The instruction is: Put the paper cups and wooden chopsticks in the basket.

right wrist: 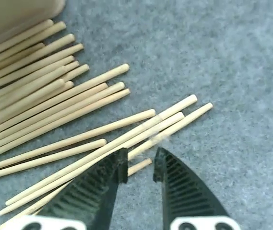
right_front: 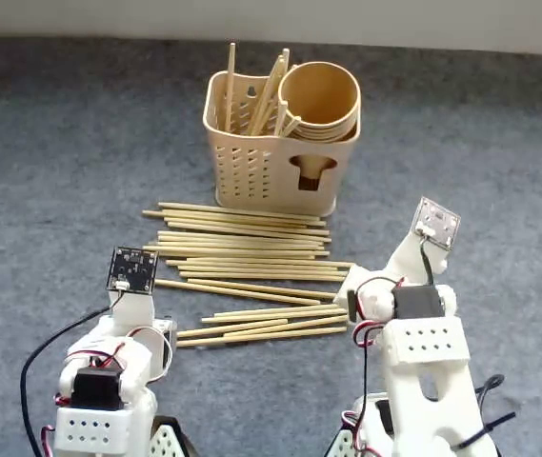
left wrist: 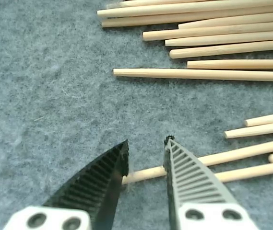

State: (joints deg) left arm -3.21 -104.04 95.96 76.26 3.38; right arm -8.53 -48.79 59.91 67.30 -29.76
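Note:
A cream slotted basket (right_front: 251, 167) stands at the back of the table, with stacked paper cups (right_front: 319, 96) and a few upright chopsticks (right_front: 269, 88) inside it. Many wooden chopsticks (right_front: 251, 249) lie loose on the grey carpet in front of it. My left gripper (left wrist: 146, 146) is open low over the carpet, and the tip of one chopstick (left wrist: 138, 175) lies between its fingers. At the other end of the pile my right gripper (right wrist: 140, 158) is open, with a chopstick end (right wrist: 143, 166) in the narrow gap between its fingers.
Both arms sit at the near edge, the left arm (right_front: 109, 381) and the right arm (right_front: 423, 352), on either side of the chopstick pile. Bare grey carpet (right_front: 61, 171) spreads to the left and right of the basket.

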